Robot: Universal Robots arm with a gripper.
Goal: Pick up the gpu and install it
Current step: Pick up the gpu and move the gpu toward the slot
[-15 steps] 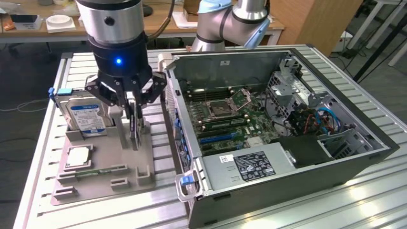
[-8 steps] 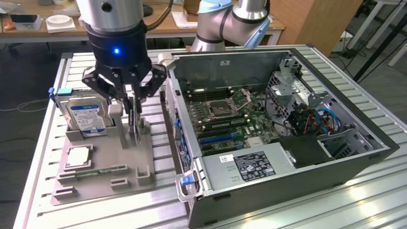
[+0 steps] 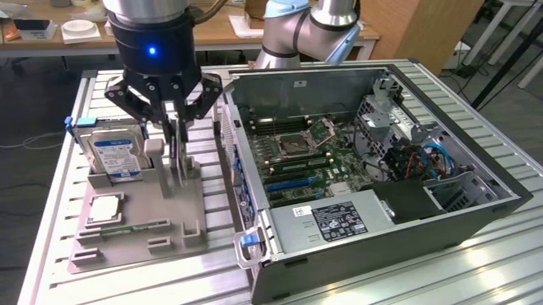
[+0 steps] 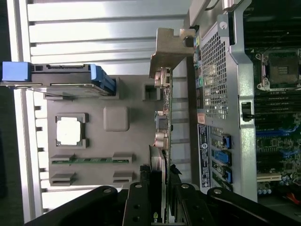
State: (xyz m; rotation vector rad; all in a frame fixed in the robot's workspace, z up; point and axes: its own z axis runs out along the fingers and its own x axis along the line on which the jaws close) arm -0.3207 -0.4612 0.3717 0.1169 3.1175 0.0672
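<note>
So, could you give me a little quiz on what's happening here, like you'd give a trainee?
1. True or false: the computer case lies with its side open, showing the motherboard.
2. What is the tool closed on? A) a screwdriver B) the gpu card C) a mug
3. Fill in: the blue-labelled hard drive stands on edge in the grey ___ beside the case.
Key: 1 true; 2 B; 3 tray.
</note>
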